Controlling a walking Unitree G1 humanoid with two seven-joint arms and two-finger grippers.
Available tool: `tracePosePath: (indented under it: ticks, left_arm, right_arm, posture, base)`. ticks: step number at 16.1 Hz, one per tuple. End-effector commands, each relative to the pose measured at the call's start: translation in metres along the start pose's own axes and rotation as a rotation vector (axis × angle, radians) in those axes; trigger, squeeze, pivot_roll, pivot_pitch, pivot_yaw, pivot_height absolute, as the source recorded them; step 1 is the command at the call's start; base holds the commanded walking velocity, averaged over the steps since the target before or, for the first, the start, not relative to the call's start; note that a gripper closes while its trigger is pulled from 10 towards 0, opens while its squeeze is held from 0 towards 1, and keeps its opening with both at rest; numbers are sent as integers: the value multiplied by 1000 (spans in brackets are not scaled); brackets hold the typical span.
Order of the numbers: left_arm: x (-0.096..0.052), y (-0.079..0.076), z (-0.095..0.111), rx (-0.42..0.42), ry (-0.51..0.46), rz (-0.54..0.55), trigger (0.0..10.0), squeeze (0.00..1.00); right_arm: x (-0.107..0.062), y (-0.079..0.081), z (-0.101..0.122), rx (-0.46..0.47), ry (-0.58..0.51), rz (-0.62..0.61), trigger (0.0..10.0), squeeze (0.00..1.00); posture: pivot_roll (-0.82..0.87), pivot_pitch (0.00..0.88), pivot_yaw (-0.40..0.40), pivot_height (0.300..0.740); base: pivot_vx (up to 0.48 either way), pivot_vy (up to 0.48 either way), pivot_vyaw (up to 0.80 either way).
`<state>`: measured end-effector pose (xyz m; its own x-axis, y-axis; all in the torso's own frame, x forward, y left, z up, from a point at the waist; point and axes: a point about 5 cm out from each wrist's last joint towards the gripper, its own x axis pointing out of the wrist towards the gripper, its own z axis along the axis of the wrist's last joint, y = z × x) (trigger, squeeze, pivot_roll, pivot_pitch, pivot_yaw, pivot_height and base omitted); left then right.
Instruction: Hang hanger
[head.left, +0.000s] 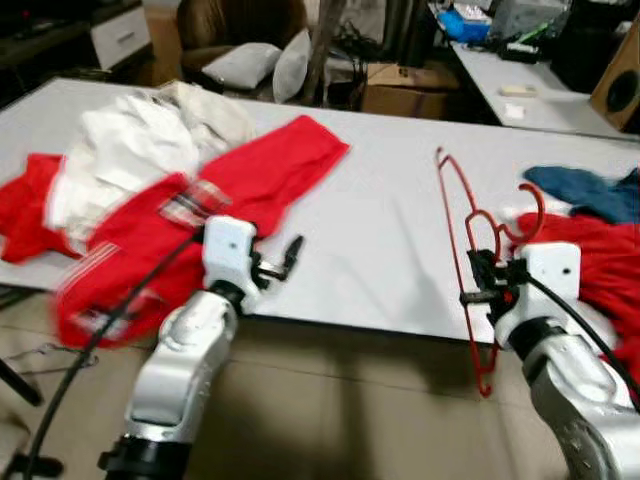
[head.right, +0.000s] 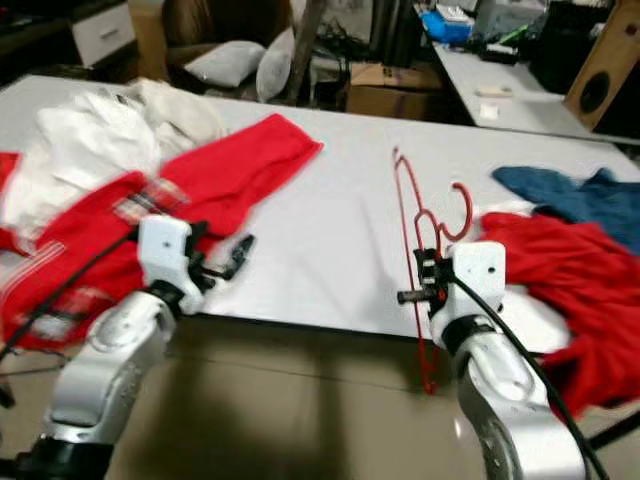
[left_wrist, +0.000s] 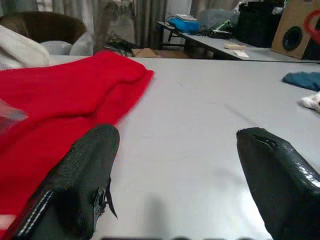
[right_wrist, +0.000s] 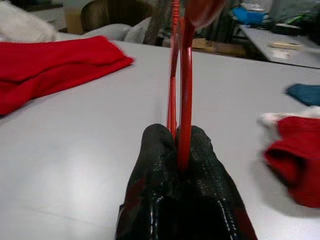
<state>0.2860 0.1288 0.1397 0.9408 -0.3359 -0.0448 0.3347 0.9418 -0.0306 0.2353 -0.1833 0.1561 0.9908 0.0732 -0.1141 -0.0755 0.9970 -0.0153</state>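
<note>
Hanger (head.left: 470, 255) is gripped in the right gripper (head.left: 487, 283), fingers clamped tight on its red wire, upright over the near edge of the table (head.left: 390, 240). Left gripper (left_wrist: 175, 185) spread wide, empty, above the table beside the red garment (head.left: 200, 215). Pickup step looks done; next: carry it to a rail.

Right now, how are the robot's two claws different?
The right claw is shut on the red hanger; the left claw is open and holds nothing. The right claw sits by the red and blue clothes; the left sits by the red and white pile. Both have black fingers.
</note>
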Motion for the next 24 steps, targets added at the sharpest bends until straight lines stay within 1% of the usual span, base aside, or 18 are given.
tracePosePath:
  ticks: [1,2,3,6,8,9,12,17,19,20,21,23,24]
  left_arm:
    - [3,-9,4,4,-11,-29,10000,0]
    - [3,-9,5,7,-14,-33,10000,0]
    - [4,-9,5,8,-13,-33,10000,0]
    - [6,-6,8,0,-17,-26,10000,0]
    - [8,-6,8,-20,-17,-31,10000,0]
    - [9,-6,10,-4,-21,-45,10000,0]
    - [10,-6,9,8,-13,-54,10000,0]
    - [13,-9,11,-21,-20,-82,10000,0]
    - [13,-9,12,-28,-22,-85,10000,0]
    - [13,-8,12,-30,-22,-83,10000,0]
    - [14,-8,12,-30,-22,-81,10000,0]
    - [14,-7,13,-44,-36,-76,10000,0]
    - [14,-7,14,-50,-42,-75,10000,0]
  right_arm:
    - [0,-11,0,-7,-13,-59,10000,0]
    - [1,-12,0,10,-17,-76,10000,0]
    - [1,-13,0,-3,-11,-78,10000,0]
    - [2,-12,0,29,-7,-81,10000,0]
    - [3,-9,2,95,-31,-82,10000,0]
    - [2,-8,1,90,-19,-75,10000,0]
    - [1,-9,0,80,-8,-89,10000,0]
    - [2,-11,1,102,-1,-92,10000,0]
    - [4,-10,1,139,-4,-106,10000,0]
    - [4,-10,3,83,-20,-124,10000,0]
    - [4,-10,2,101,-14,-133,10000,0]
    - [4,-7,0,92,13,-106,10000,0]
    - [5,-6,2,89,0,-96,10000,0]
  posture:
    - [-99,0,-14,740]
    - [-93,0,-11,740]
    - [-93,0,-11,740]
    - [-96,0,0,740]
    - [-96,0,7,740]
    - [-95,0,12,740]
    - [-98,0,20,740]
    - [-102,0,16,740]
    - [-102,0,14,740]
    - [-102,0,12,740]
    - [-102,0,11,740]
    - [-103,0,13,740]
    - [-102,0,14,740]
  base:
    - [0,-480,0]
    - [0,-442,0]
    - [0,-442,0]
    - [0,-416,0]
    - [0,0,0]
    - [0,0,0]
    - [0,0,0]
    - [0,0,0]
    - [0,283,0]
    - [0,360,0]
    - [0,360,0]
    - [0,0,0]
    - [0,0,0]
